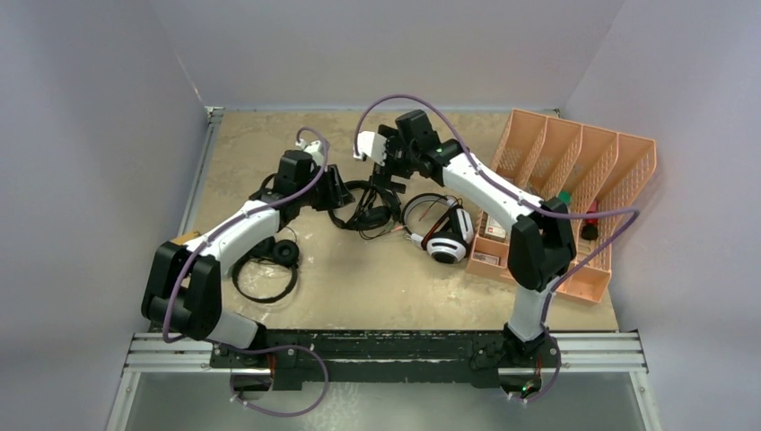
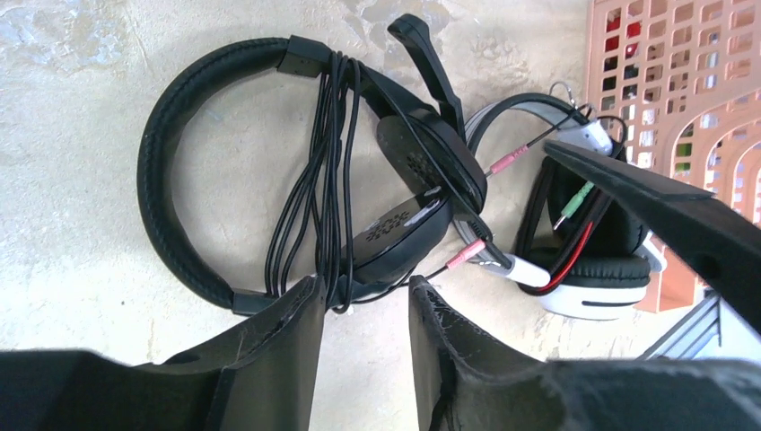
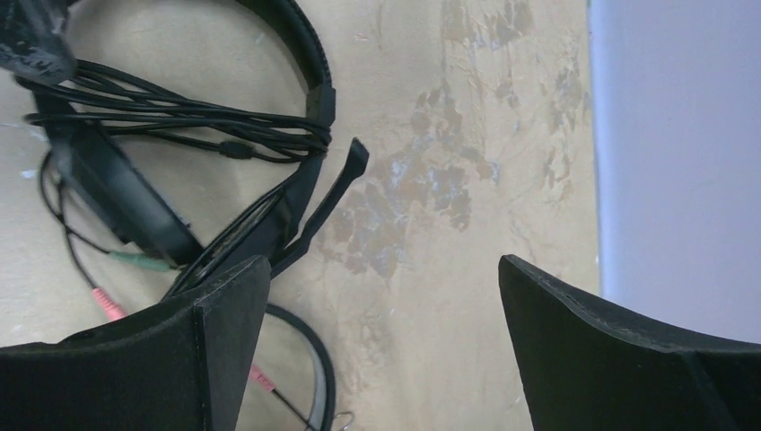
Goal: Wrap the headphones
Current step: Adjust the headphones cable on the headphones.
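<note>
Item 1, larger black headphones: lying flat on the table, serving as the reference for all else. Its cable is gathered in several strands across the headband hoop, and the microphone boom juts out from one earcup. A pink plug lies beside that earcup. Item 2, white-and-black headphones: just beside item 1 on the right, between it and the orange file rack. Item 3, small black round-padded headphones: well to the left of item 1 and nearer the arm bases, cable looped loosely beneath. Left gripper: raised above the table at item 1's left edge, jaws a narrow gap apart. The cable strands end at the mouth of that gap; whether they touch a finger is unclear. Right gripper: above the far side of item 1, near the boom tip, jaws spread wide over bare table, holding nothing.
</note>
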You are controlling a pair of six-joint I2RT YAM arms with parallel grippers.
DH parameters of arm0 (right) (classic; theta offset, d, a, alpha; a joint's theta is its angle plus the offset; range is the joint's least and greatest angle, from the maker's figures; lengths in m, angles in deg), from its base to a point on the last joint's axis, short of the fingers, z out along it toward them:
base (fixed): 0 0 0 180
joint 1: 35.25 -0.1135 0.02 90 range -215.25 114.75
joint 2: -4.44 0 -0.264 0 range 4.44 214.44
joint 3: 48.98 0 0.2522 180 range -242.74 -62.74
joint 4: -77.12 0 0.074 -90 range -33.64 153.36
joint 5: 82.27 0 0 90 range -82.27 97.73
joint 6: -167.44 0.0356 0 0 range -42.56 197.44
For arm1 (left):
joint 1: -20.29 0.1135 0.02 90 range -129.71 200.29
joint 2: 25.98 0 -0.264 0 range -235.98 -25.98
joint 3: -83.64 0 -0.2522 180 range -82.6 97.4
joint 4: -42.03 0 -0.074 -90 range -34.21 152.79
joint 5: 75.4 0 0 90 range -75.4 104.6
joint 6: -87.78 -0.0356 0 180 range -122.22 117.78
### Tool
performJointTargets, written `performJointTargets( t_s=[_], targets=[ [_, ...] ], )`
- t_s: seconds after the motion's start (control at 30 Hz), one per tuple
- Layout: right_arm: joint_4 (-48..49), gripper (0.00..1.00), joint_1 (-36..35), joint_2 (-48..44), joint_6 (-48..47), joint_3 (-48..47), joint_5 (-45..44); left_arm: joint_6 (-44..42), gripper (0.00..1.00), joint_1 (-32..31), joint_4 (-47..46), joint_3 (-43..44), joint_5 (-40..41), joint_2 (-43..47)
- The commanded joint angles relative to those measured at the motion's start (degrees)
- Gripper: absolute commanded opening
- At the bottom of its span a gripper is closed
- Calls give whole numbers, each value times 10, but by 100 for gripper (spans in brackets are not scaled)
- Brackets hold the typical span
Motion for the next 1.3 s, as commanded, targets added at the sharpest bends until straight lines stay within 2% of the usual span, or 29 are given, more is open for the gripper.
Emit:
performJointTargets(
  t_s=[0.0, 0.17, 0.27, 0.33, 0.37, 0.53, 0.63, 0.73, 0.8, 0.9, 1.0, 1.27],
  targets=[
    [35, 99, 3, -89, 115, 31, 45, -24, 39, -3, 18, 9, -6, 23],
    [33, 99, 5, -130, 322, 50, 38, -11, 44, -3, 4, -10, -13, 39],
    [-54, 99, 9, -104, 430, 7, 33, -9, 49, -3, 24, 11, 5, 31],
    [-130, 99, 9, -79, 454, -22, 66, -20, 50, -1, 64, 40, 38, 13],
    [-134, 99, 9, -80, 456, -8, 90, -23, 50, 1, 79, 50, 54, 7],
    [-30, 99, -16, -120, 526, 108, 140, 0, 52, 41, 77, 52, 68, -5],
    [2, 83, -46, -102, 578, 137, 145, 15, 51, 63, 72, 45, 57, -13],
    [52, 53, -70, -86, 616, 182, 133, 29, 51, 69, 50, 27, 47, -2],
    [50, 35, -80, -72, 616, 192, 78, 27, 51, 69, 51, 20, 42, 11],
    [40, 22, -104, -55, 592, 198, -30, 21, 51, 69, 57, 13, 41, 33],
    [57, 15, -117, -40, 584, 218, -89, 14, 51, 70, 69, 9, 49, 55],
    [195, 14, -124, -10, 587, 288, -195, -1, 52, 72, 95, 10, 63, 104]
  ],
)
